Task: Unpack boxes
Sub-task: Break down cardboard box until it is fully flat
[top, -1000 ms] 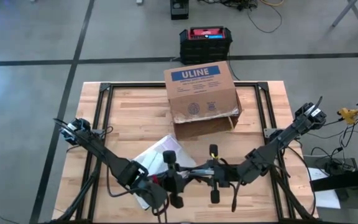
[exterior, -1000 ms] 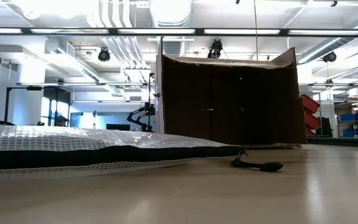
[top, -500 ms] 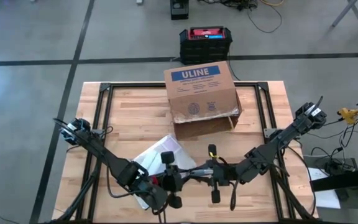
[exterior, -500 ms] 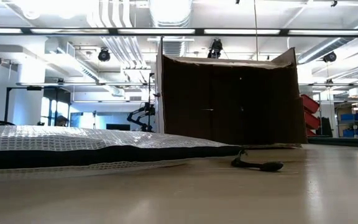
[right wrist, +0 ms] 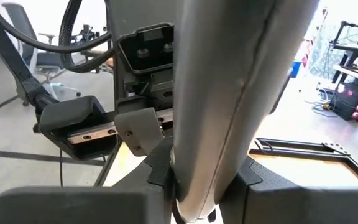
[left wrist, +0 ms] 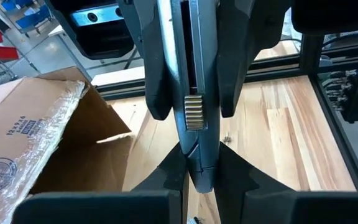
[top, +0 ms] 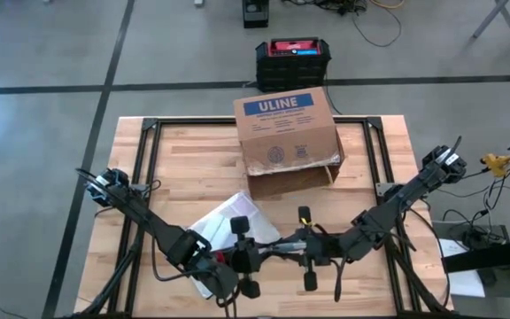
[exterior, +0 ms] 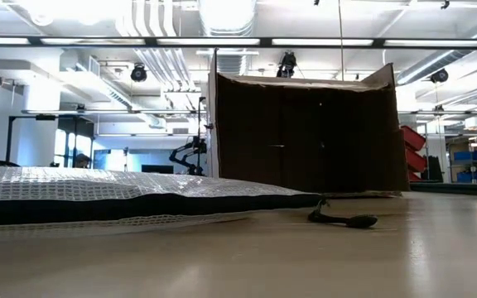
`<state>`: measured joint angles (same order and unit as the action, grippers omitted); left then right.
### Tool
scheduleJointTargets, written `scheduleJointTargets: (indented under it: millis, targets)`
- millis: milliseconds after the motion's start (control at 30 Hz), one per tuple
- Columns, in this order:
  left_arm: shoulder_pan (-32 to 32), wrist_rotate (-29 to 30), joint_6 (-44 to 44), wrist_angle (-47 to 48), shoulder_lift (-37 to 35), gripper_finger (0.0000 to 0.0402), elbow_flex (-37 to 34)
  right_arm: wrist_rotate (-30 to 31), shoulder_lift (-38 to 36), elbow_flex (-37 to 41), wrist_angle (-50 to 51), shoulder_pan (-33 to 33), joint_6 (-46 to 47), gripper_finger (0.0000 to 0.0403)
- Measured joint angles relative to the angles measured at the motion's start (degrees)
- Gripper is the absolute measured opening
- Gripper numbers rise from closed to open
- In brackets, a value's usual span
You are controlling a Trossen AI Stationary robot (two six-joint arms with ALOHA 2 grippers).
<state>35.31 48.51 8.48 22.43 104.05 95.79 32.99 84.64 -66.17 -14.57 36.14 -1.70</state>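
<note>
Beyond both grippers, mid-table: cardboard box [top: 288,142], on its side, mouth facing them; likely light, stiff, tape slick, best held by a flap edge. Left gripper [top: 267,247] and right gripper [top: 282,245] meet nose to nose, each pinching a slim grey item I can't identify

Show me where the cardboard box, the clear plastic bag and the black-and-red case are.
cardboard box [top: 289,131]: high view, on its brown printed top face.
clear plastic bag [top: 222,215]: high view, on its pale middle.
black-and-red case [top: 293,47]: high view, on its red lid.
</note>
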Motion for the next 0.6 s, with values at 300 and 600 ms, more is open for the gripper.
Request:
scheduleJointTargets:
  millis: [300,600]
  targets:
    - [-0.4,3.4,-2.9,-3.3,0.0,0.0027,0.0,0.4,0.2,-0.1,0.0,-0.5,3.8,0.0099]
    - [-0.3,1.9,-3.0,-3.9,0.0,0.0027,0.0,-0.1,0.2,-0.1,0.2,-0.5,1.9,0.0055]
